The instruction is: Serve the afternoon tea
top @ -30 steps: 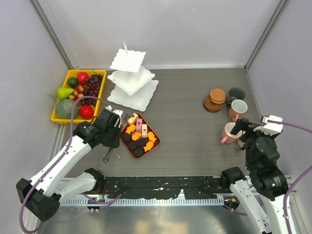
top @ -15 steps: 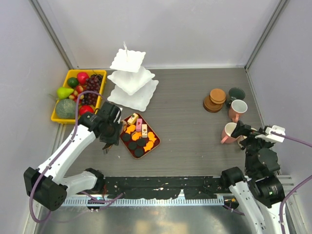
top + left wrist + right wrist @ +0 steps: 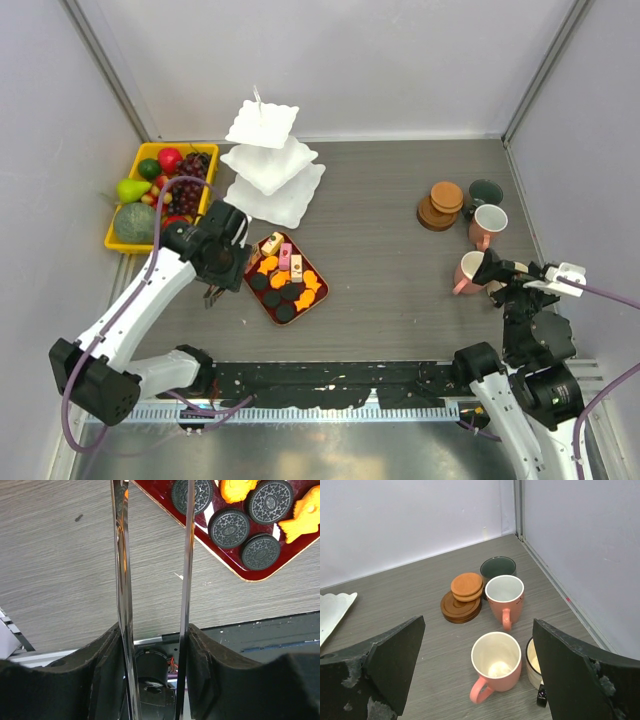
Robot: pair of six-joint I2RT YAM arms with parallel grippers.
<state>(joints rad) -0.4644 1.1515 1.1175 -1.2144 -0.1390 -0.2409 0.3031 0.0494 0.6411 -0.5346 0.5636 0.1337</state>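
Observation:
The white three-tier stand [image 3: 270, 165] is at the back left. A red tray [image 3: 322, 296] holds orange, black round [image 3: 229, 528] and pink/cream pastries. My left gripper [image 3: 218, 285] is left of the tray, half open around the metal tongs [image 3: 121, 570], whose two blades run between my fingers and point past the tray's corner [image 3: 235, 572]. My right gripper [image 3: 477, 625] is open and empty above a pink mug [image 3: 496, 666]. A second pink mug [image 3: 504, 598], a green mug [image 3: 498, 567], a beige mug [image 3: 534, 662] and stacked brown coasters [image 3: 462, 597] stand around it.
A yellow tray [image 3: 128, 248] of fruit sits at the far left, close to my left arm. Grey walls close in the table at the back and right, near the mugs [image 3: 488, 222]. A black rail runs along the near edge.
My left arm has swung round and drawn the tongs a little back and left beside the red tray. My right gripper has stayed over the pink mug.

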